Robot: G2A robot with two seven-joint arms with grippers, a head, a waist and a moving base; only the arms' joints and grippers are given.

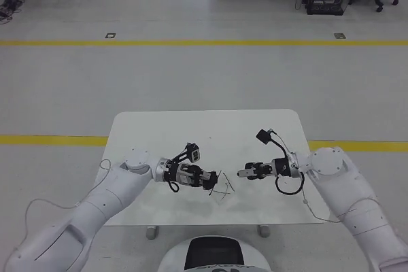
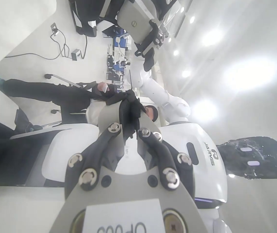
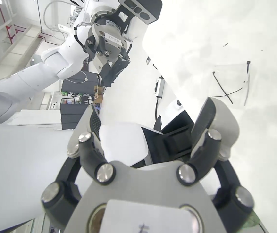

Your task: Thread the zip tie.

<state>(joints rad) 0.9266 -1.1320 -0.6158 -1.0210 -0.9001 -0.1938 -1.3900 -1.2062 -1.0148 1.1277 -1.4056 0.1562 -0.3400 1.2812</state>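
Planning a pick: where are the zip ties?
In the top view the zip ties lie on the table, between the left pincer and the right pincer.

Thin black plastic zip ties (image 3: 222,87) lie on the smooth, matt white table (image 1: 258,129).

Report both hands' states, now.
Left hand: closed; whether it grips anything cannot be told.
Right hand: open, holding nothing.
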